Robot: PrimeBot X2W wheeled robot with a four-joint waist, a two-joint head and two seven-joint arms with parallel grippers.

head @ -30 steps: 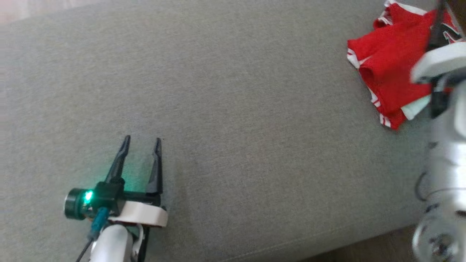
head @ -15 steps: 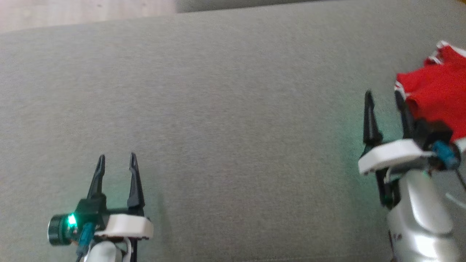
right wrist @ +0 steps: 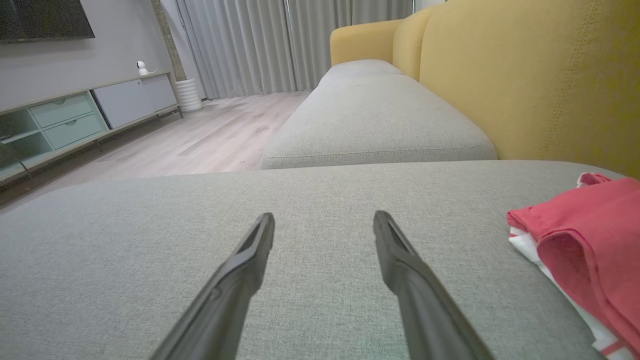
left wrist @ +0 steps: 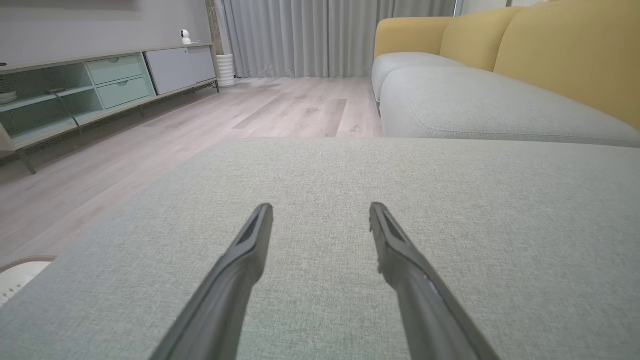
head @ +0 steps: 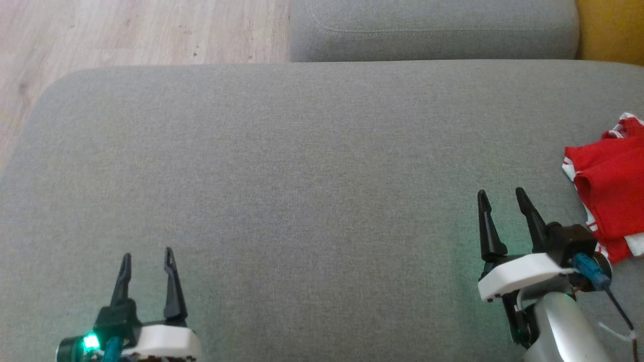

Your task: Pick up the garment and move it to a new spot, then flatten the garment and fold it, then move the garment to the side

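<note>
Found garment (head: 611, 201) folded at right edge of cushion (head: 302, 151), probably parked aside as done; saw left gripper (head: 147, 254) and right gripper (head: 499, 193) splayed apart, empty.

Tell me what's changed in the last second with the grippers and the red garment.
The right gripper has drawn back from over the red garment with white trim and now sits open beside it, holding nothing. The head view also shifted as the camera moved. Unchanged: the garment lies on the grey fabric sofa cushion, and the left gripper is open and empty.
</note>
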